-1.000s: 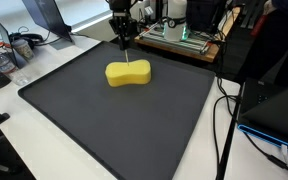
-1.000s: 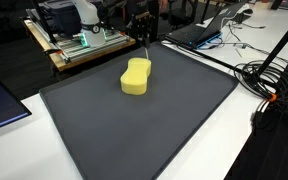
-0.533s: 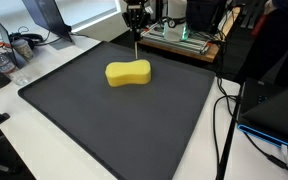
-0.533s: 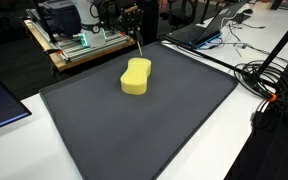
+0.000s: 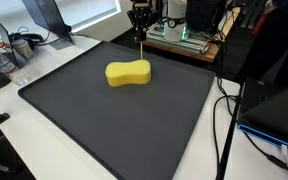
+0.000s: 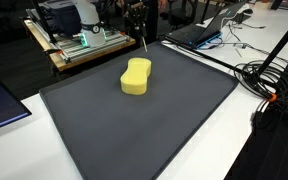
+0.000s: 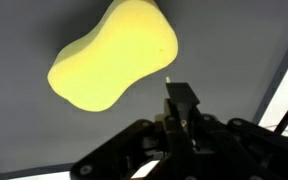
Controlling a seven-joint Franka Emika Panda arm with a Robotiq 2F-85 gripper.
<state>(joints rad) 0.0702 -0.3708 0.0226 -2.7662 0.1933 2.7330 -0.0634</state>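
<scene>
Yellow sponge (image 5: 128,73) lies upper centre on the dark mat (image 5: 104,125). At the frame's top, the gripper (image 5: 141,31) is clamped tight on a thin pale stick (image 5: 141,43), which hangs clear of the sponge.

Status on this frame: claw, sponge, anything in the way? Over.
Claw shut on thin stick, hovering. Yellow sponge flat on black mat, clear of the stick. Nothing between them.
</scene>
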